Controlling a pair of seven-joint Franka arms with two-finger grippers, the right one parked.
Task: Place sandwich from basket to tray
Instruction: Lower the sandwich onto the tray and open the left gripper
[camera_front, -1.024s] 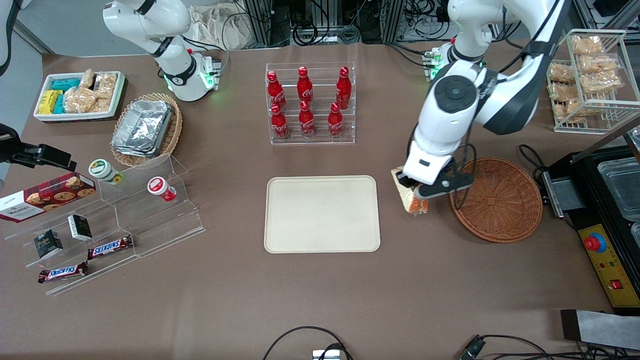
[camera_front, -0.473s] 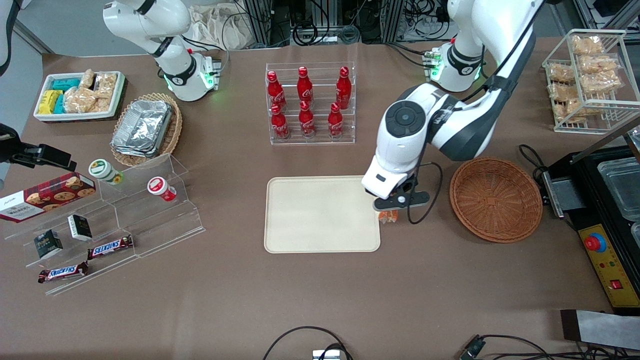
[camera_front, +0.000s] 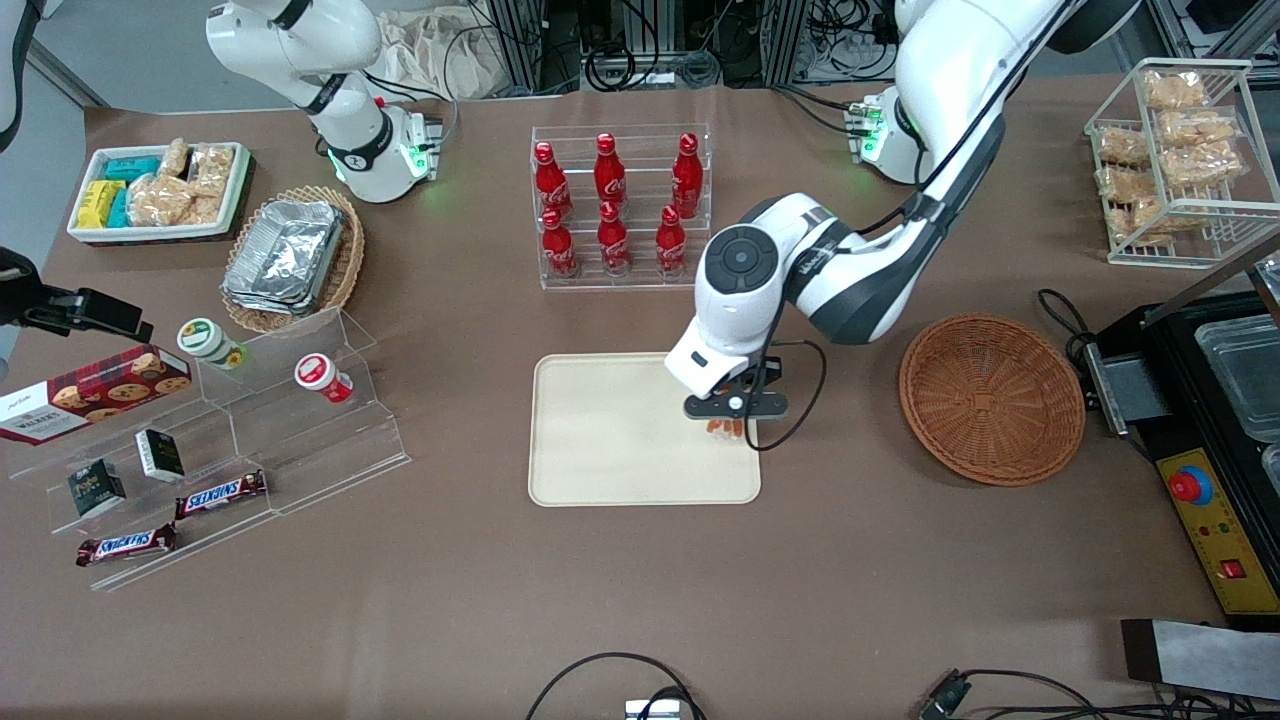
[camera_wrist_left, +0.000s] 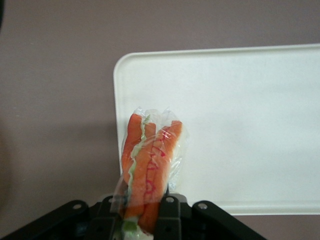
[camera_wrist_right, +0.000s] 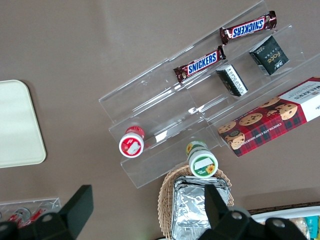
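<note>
My left gripper (camera_front: 727, 421) hangs over the cream-beige tray (camera_front: 610, 440), near the tray's edge toward the basket. It is shut on the sandwich (camera_front: 723, 428), of which only a sliver of orange filling shows below the fingers in the front view. In the left wrist view the plastic-wrapped sandwich (camera_wrist_left: 150, 165) points away from my gripper (camera_wrist_left: 145, 212), its orange and green cut edge facing the camera, above the tray's corner (camera_wrist_left: 225, 125). The round reddish-brown basket (camera_front: 991, 397) sits beside the tray toward the working arm's end, with nothing in it.
A clear rack of red cola bottles (camera_front: 620, 205) stands farther from the front camera than the tray. A clear stepped display (camera_front: 250, 440) with chocolate bars and cups lies toward the parked arm's end. A black machine (camera_front: 1200, 420) and a wire snack rack (camera_front: 1180, 160) sit past the basket.
My gripper has carried the sandwich from beside the basket's rim across the bare table to above the tray.
</note>
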